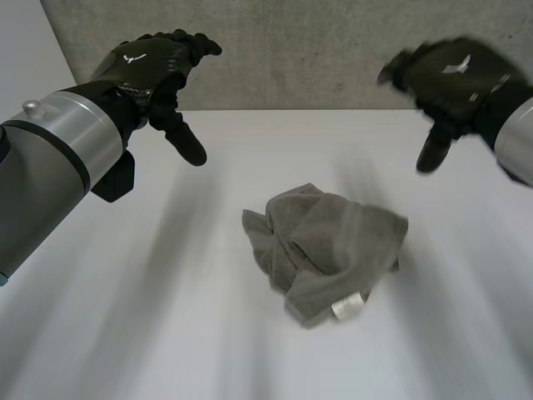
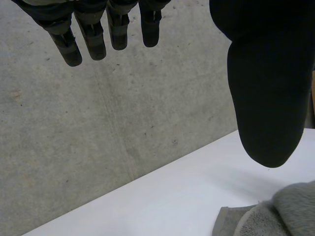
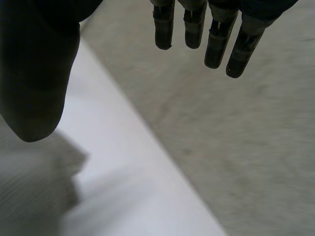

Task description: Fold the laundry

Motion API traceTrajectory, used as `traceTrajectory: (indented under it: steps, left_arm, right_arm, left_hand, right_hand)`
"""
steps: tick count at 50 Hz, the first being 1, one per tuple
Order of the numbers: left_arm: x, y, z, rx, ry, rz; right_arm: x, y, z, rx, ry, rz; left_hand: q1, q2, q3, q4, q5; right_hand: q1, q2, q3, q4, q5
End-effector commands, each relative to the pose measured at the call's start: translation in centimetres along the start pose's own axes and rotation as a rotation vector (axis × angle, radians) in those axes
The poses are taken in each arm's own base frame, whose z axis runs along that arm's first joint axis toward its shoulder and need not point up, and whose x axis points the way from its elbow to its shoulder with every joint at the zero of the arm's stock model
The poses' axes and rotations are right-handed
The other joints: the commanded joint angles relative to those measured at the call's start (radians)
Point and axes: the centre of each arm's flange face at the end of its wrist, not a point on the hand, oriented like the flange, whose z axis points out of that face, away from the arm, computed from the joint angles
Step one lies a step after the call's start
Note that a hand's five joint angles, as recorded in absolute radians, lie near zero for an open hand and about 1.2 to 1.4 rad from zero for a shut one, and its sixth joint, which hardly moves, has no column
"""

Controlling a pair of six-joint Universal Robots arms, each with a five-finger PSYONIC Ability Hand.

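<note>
1. Nearest to the robot is the white label [image 1: 348, 307] of the grey towel [image 1: 325, 250]. It sits on the edge of the towel that faces the arms.
2. The towel lies as a crumpled heap near the middle of the white table [image 1: 125, 333], between the 2 arms. It is not folded yet, and no corner is clearly visible.
3. Beyond the towel, the left hand [image 1: 150, 71] hangs above the table, well apart from the cloth. Its fingers [image 2: 93, 39] are straight, the thumb stands away from them, and it holds nothing.
4. The right hand [image 1: 450, 79] is also raised on its own side, with relaxed fingers [image 3: 216, 44] and nothing between them.
5. Farthest is the grey concrete wall [image 1: 316, 50].
6. I think the step in hand is to reach down and spread the heap flat. To do it well, each hand should probably pinch only 1 layer at an outer edge, and the 2 hands should pull apart gently, so the cloth opens and does not slide as a lump.
</note>
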Motion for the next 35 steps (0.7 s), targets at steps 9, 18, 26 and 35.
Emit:
traceTrajectory:
  steps: [9,18,26,35]
  left_arm:
    - [-1.0,-0.5,0.0,0.005,-0.096,0.001]
    - [-1.0,-0.5,-0.1,0.001,-0.096,0.002]
    - [-1.1,-0.5,0.0,-0.001,-0.097,0.002]
    - [-1.1,-0.5,0.0,0.004,-0.096,-0.001]
  right_arm:
    - [5.4,-0.8,0.1,0.095,0.307,0.281]
    - [5.3,-0.7,-0.1,0.051,0.296,0.3]
    - [5.4,-0.6,-0.1,0.049,0.296,0.3]
    - [4.5,0.4,0.8,0.01,0.226,0.3]
  left_hand:
    - [0.001,0.008,0.007,0.009,-0.031]
    - [0.001,0.008,0.007,0.009,-0.031]
    - [0.001,0.008,0.007,0.009,-0.031]
    - [0.001,0.008,0.007,0.009,-0.031]
  right_hand:
    - [-0.057,-0.068,-0.06,-0.081,-0.058]
    - [-0.057,-0.068,-0.06,-0.081,-0.058]
    - [-0.057,-0.068,-0.06,-0.081,-0.058]
    - [-0.057,-0.068,-0.06,-0.081,-0.058]
